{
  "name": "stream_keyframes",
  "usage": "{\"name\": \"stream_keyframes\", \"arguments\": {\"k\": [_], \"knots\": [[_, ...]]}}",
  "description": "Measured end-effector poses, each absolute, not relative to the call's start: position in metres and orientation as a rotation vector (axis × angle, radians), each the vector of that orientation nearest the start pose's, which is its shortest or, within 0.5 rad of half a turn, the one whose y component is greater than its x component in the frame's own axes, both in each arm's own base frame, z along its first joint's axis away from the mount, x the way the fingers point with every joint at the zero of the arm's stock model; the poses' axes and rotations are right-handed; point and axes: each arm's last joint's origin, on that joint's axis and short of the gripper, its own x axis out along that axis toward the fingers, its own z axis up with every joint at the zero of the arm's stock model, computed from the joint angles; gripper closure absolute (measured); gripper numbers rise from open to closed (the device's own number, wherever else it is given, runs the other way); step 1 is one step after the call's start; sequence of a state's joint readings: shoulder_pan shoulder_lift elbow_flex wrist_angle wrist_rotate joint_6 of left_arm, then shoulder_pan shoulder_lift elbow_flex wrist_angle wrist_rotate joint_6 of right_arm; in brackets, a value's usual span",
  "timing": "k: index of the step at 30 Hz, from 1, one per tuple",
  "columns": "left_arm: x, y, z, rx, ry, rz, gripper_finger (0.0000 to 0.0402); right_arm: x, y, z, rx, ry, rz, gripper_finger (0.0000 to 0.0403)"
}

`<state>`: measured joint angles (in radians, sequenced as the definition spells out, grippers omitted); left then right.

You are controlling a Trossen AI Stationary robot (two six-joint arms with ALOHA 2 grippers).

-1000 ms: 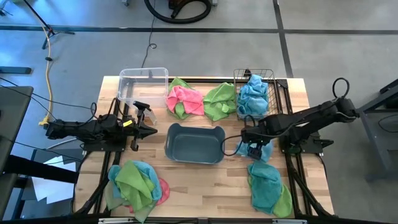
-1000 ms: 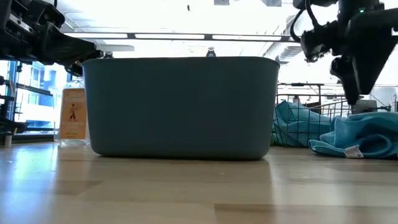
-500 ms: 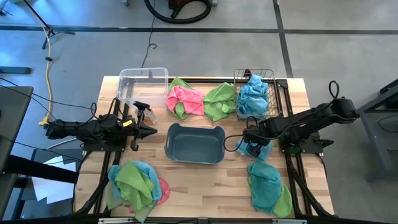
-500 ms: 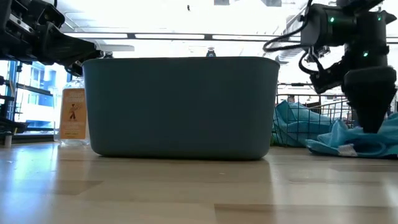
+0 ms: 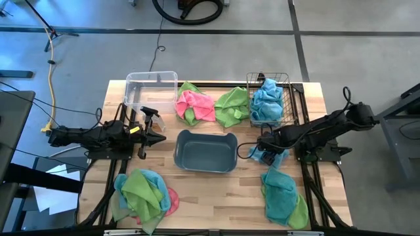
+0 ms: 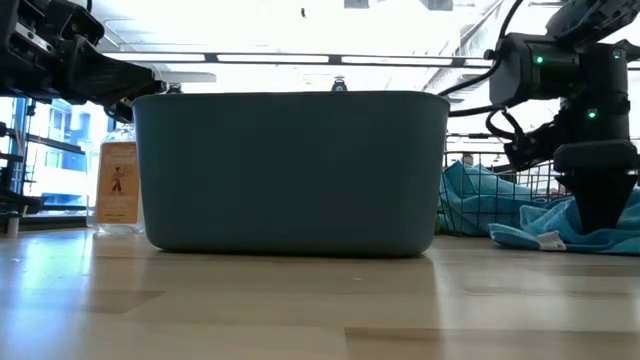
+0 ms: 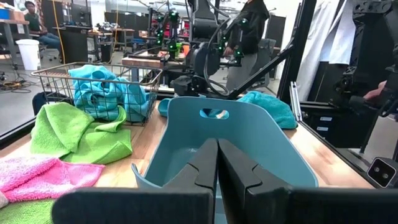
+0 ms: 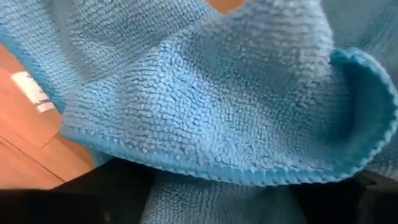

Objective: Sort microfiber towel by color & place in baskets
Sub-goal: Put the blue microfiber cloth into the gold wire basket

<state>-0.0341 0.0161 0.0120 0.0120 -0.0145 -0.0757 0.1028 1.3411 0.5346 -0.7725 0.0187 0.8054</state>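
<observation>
Right pincer (image 5: 268, 155) spread wide, pressed down onto blue towel (image 5: 275, 157) near counter's right edge beside grey-blue tub (image 5: 205, 151), gripping nothing yet; left pincer (image 5: 159, 138) shut, empty, near left edge.

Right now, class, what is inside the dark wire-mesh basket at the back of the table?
The wire-mesh basket holds crumpled blue towels heaped below its rim. Anything lying beneath them is covered, so it cannot be seen.

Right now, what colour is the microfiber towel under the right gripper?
Light blue; the microfiber towel under the right gripper shows best in the right wrist view.
</observation>
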Motion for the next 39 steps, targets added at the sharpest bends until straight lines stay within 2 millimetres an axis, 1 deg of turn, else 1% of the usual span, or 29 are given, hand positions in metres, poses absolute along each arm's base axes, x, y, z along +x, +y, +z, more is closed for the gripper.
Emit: {"name": "stream_keyframes", "arguments": {"k": [2, 3, 5, 7, 8, 9, 12, 14, 16, 18, 21, 24, 27, 29, 31, 33, 35, 37, 39], "knots": [[0.098, -0.003, 0.167, -0.076, -0.007, -0.02, 0.0402, 0.171, 0.017, 0.128, 0.534, 1.499, -0.577, 0.0133], [0.098, -0.003, 0.167, -0.076, -0.007, -0.02, 0.0401, 0.17, 0.017, 0.129, 0.535, 1.499, -0.582, 0.0169], [0.098, -0.003, 0.167, -0.076, -0.007, -0.02, 0.0402, 0.17, 0.017, 0.129, 0.541, 1.499, -0.597, 0.0253], [0.098, -0.003, 0.167, -0.076, -0.007, -0.02, 0.0402, 0.171, 0.017, 0.131, 0.526, 1.503, -0.584, 0.0346], [0.098, -0.003, 0.167, -0.076, -0.007, -0.02, 0.0401, 0.173, 0.017, 0.133, 0.517, 1.497, -0.566, 0.0371], [0.098, -0.003, 0.167, -0.076, -0.007, -0.02, 0.0402, 0.175, 0.017, 0.136, 0.513, 1.49, -0.554, 0.0378], [0.098, -0.003, 0.167, -0.076, -0.007, -0.02, 0.0402, 0.179, 0.018, 0.151, 0.517, 1.478, -0.549, 0.0378], [0.098, -0.003, 0.167, -0.076, -0.006, -0.02, 0.0402, 0.186, 0.02, 0.168, 0.523, 1.421, -0.511, 0.0391], [0.098, -0.003, 0.168, -0.076, -0.007, -0.02, 0.0402, 0.189, 0.021, 0.186, 0.518, 1.373, -0.469, 0.0393], [0.098, -0.003, 0.167, -0.076, -0.007, -0.02, 0.0401, 0.191, 0.022, 0.209, 0.514, 1.316, -0.425, 0.0394], [0.098, -0.003, 0.167, -0.076, -0.007, -0.02, 0.0402, 0.195, 0.024, 0.253, 0.492, 1.154, -0.31, 0.0397], [0.098, -0.003, 0.167, -0.076, -0.007, -0.02, 0.0401, 0.196, 0.023, 0.306, 0.447, 0.91, -0.198, 0.0396], [0.098, -0.003, 0.167, -0.076, -0.007, -0.02, 0.0402, 0.19, 0.019, 0.359, 0.372, 0.622, -0.194, 0.0397], [0.098, -0.003, 0.167, -0.076, -0.007, -0.02, 0.0402, 0.183, 0.015, 0.387, 0.305, 0.453, -0.208, 0.0396], [0.098, -0.003, 0.168, -0.076, -0.007, -0.02, 0.0401, 0.177, 0.011, 0.408, 0.249, 0.312, -0.204, 0.0396], [0.098, -0.003, 0.167, -0.076, -0.007, -0.02, 0.0402, 0.172, 0.008, 0.422, 0.208, 0.199, -0.184, 0.0396], [0.098, -0.003, 0.168, -0.076, -0.007, -0.02, 0.0401, 0.17, 0.008, 0.429, 0.169, 0.137, -0.152, 0.0396], [0.098, -0.003, 0.167, -0.076, -0.007, -0.02, 0.0402, 0.17, 0.008, 0.428, 0.14, 0.116, -0.122, 0.0396], [0.098, -0.003, 0.168, -0.076, -0.007, -0.02, 0.0401, 0.173, 0.008, 0.421, 0.13, 0.14, -0.112, 0.0396]]}}
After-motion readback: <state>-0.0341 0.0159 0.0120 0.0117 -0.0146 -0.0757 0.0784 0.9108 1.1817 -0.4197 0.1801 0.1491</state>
